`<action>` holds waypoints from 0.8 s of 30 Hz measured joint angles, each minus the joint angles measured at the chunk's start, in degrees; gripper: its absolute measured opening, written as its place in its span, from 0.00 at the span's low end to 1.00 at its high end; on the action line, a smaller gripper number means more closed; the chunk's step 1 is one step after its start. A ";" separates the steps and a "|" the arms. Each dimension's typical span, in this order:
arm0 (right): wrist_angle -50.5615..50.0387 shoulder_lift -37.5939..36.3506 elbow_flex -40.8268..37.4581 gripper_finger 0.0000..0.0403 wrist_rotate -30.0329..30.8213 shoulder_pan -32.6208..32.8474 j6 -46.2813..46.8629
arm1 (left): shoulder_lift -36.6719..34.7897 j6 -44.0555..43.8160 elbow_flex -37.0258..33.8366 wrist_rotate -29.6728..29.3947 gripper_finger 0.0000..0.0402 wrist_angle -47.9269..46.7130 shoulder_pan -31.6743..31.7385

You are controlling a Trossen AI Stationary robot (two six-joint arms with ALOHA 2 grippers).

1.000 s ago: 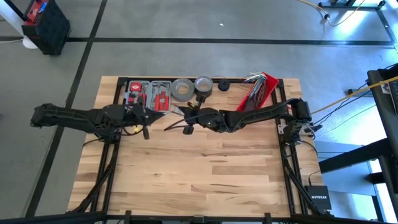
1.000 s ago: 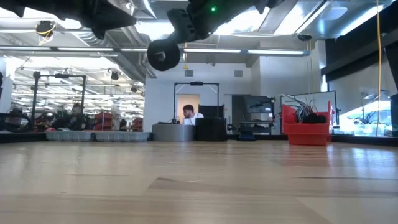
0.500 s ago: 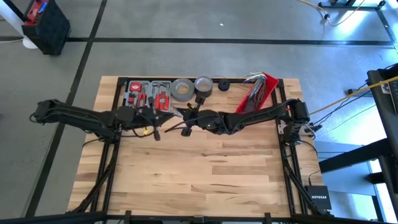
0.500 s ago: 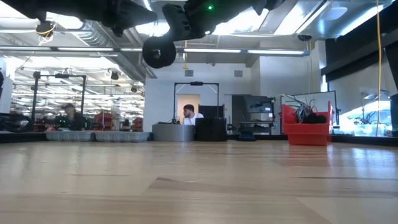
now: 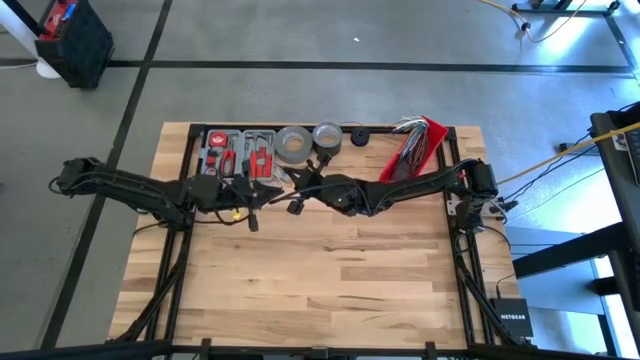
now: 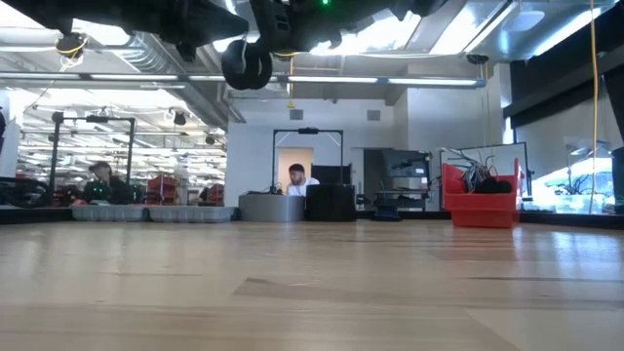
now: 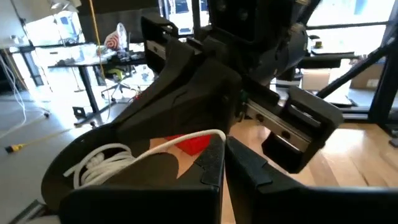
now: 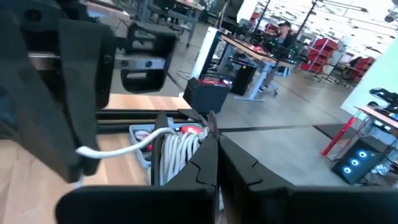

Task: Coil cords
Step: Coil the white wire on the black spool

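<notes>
Pinching a strand of the white cord (image 7: 186,138) between closed fingers, the left pincer (image 7: 224,163) hangs above the counter (image 5: 320,290) near the middle of its far edge, nose to nose with the right pincer (image 8: 216,155). That one is also closed, with several turns of the same cord bunched against its fingers in the right wrist view and one strand running off toward the left arm. Seen from above, the left pincer (image 5: 250,208) and the right pincer (image 5: 297,204) sit just beside each other, raised off the wood, and the bundled cord shows as a pale patch by the right pincer's fingertips.

Behind them along the far edge sit a tool tray (image 5: 238,150), two grey tape rolls (image 5: 294,143) and, toward the far right corner, a red bin (image 5: 415,150) full of wires.

My read is that the cord is very light, limp and string-like. It will hold no shape by itself, so loops are likely to slacken or slide off smooth fingers unless kept under slight tension. Best taken hold of on the free strand close to the bundle, with the bundle itself pinched across all its turns at once; a grip on a single outer turn would probably let the rest spill.
</notes>
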 joint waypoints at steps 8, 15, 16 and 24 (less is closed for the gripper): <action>0.99 0.00 0.00 0.01 -3.29 0.09 0.00 | 2.82 -3.62 0.00 5.53 0.01 5.60 0.11; 3.91 0.00 0.00 0.01 -3.18 0.48 0.26 | 7.88 -1.30 0.00 4.68 0.01 5.93 2.08; 4.79 0.00 0.00 0.01 -3.20 0.57 0.26 | 8.55 -1.30 0.00 4.63 0.01 5.96 2.45; 6.66 -2.27 -0.13 0.01 -2.22 3.11 -0.20 | 11.15 0.23 0.09 4.53 0.01 5.04 3.96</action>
